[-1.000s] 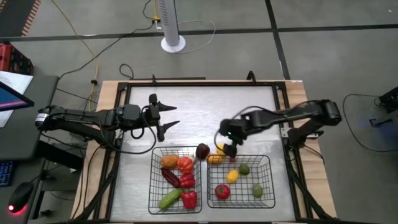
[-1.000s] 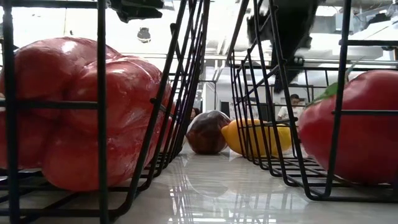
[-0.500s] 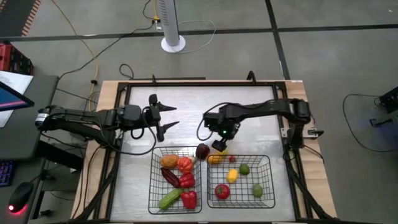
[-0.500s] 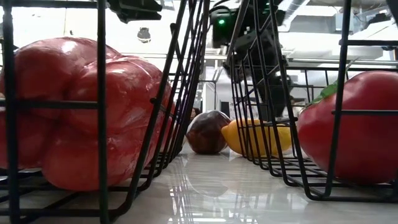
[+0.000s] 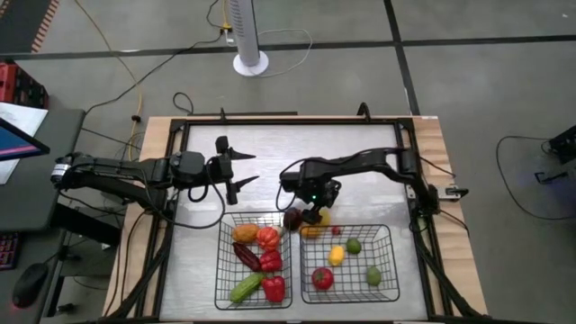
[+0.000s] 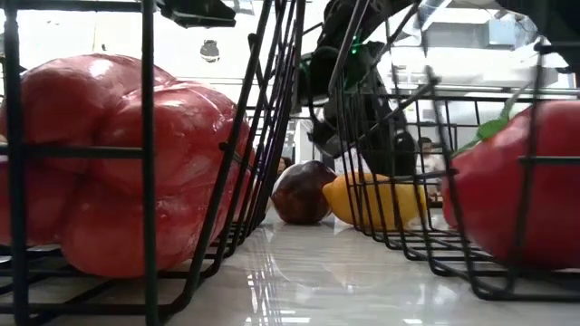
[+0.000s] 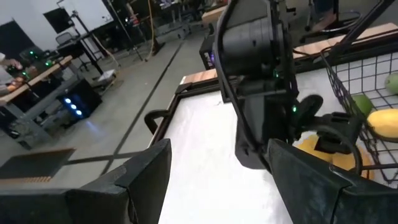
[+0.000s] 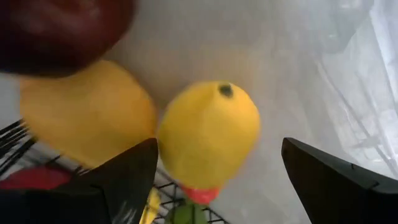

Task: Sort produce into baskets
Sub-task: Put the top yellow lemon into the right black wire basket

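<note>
My right gripper (image 5: 311,212) is open and hangs over loose produce at the far end of the gap between the two black wire baskets. In the right wrist view its fingers stand on either side of a yellow lemon (image 8: 208,134) without touching it. A second yellow piece (image 8: 87,118) and a dark purple piece (image 8: 62,31) lie beside the lemon on the table. The low view shows the purple piece (image 6: 302,192) and a yellow piece (image 6: 376,199) under the gripper (image 6: 358,127). My left gripper (image 5: 236,167) is open and empty over the table's left middle.
The left basket (image 5: 219,261) holds red peppers, an orange piece, a dark piece and a green cucumber. The right basket (image 5: 393,261) holds a tomato, limes and a lemon. Both stand near the front edge. Bare table lies beyond them.
My right gripper has gone from the right basket's far rim toward the table's left, then down over the loose yellow pieces beside the purple piece. Its arm has swung leftward with it. The produce has stayed in place.
</note>
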Tool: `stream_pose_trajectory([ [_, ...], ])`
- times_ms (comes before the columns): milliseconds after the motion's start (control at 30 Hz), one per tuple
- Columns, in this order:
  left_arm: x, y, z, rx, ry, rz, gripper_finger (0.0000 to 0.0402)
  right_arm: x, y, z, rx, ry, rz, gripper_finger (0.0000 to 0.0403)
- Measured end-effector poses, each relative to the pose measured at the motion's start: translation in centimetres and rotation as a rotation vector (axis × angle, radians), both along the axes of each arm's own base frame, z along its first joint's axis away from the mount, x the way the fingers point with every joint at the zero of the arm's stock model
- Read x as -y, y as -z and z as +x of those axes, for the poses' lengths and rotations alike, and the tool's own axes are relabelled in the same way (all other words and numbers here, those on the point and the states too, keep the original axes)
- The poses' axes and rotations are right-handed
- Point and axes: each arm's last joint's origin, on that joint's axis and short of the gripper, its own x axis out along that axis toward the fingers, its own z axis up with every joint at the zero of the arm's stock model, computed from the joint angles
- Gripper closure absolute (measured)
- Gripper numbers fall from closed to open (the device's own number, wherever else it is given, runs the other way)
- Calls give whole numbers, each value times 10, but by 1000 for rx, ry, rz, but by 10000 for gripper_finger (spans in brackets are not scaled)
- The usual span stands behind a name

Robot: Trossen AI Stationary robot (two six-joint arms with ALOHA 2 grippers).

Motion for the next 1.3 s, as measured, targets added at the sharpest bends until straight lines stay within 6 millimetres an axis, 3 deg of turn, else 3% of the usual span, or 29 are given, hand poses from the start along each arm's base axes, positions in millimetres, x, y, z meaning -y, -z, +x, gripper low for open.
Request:
stream_pose_trajectory([
  [200, 0, 0, 0, -6, 10, 18, 148, 2, 14, 1, -42, -26, -29, 45],
  [600, 0, -2, 0, -7, 21, 71, 148, 14, 14, -2, -75, -10, -68, 141],
  [700, 3, -3, 0, 9, 120, 68, 148, 19, 3, -3, -109, -49, -95, 149],
  [833, 8, -13, -2, 104, 306, 49, 148, 17, -40, -5, 9, -96, -181, 150],
  [967, 12, -20, -2, 179, 421, 17, 148, -8, -98, -19, 233, -106, -299, 150],
  [1100, 12, -25, -2, 231, 434, -23, 148, -57, -145, -40, 526, -144, -380, 151],
  [1200, 11, -19, 4, 209, 360, -118, 148, -99, -160, -54, 718, -186, -374, 151],
  [1300, 7, -8, 18, 171, 254, -257, 148, -136, -158, -66, 836, -227, -342, 151],
])
